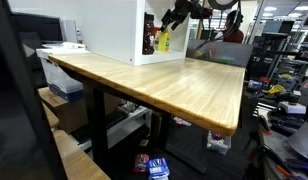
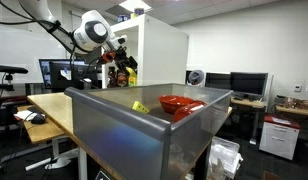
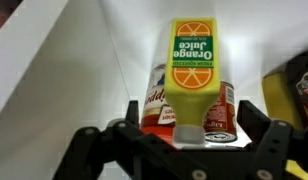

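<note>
A yellow bottle (image 3: 192, 70) labelled "Orange Juice" fills the middle of the wrist view, which stands upside down, so its white cap points to the bottom edge. Two red-and-white cans (image 3: 157, 100) stand right behind it inside a white open-fronted box (image 1: 114, 25). My gripper (image 3: 189, 132) is open, its black fingers (image 3: 129, 128) standing to either side of the bottle's cap and apart from it. In both exterior views the gripper (image 1: 174, 17) (image 2: 119, 55) hangs at the box's opening, just above the yellow bottle (image 1: 164, 41).
The box stands at the far end of a long wooden table (image 1: 164, 80). A grey bin (image 2: 144, 130) in the foreground holds two red bowls (image 2: 179, 103) and a small yellow thing (image 2: 140, 106). Desks, monitors and clutter surround the table.
</note>
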Controlling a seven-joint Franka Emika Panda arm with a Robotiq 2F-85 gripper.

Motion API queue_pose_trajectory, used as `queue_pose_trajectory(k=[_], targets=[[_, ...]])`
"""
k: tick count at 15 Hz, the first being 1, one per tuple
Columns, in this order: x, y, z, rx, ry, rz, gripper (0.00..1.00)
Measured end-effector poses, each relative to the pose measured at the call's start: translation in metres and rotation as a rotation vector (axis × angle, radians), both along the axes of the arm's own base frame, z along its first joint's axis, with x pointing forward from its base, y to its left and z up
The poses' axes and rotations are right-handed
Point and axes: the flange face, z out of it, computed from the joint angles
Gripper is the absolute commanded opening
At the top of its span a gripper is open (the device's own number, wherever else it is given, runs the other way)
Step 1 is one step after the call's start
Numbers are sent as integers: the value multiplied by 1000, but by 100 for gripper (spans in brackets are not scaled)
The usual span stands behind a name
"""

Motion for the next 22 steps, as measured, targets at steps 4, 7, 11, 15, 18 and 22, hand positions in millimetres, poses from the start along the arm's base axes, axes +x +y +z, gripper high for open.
queue_pose_trajectory(k=[4,7,11,15,18,22], targets=[[-2,10,8,-2,-11,11,100],[-4,12,12,-3,-17,11,100],[-8,17,19,-4,-5,-10,100],[-14,24,29,-9,1,-30,100],[-17,28,34,-9,-2,-45,100],[-18,23,32,-14,0,-84,100]])
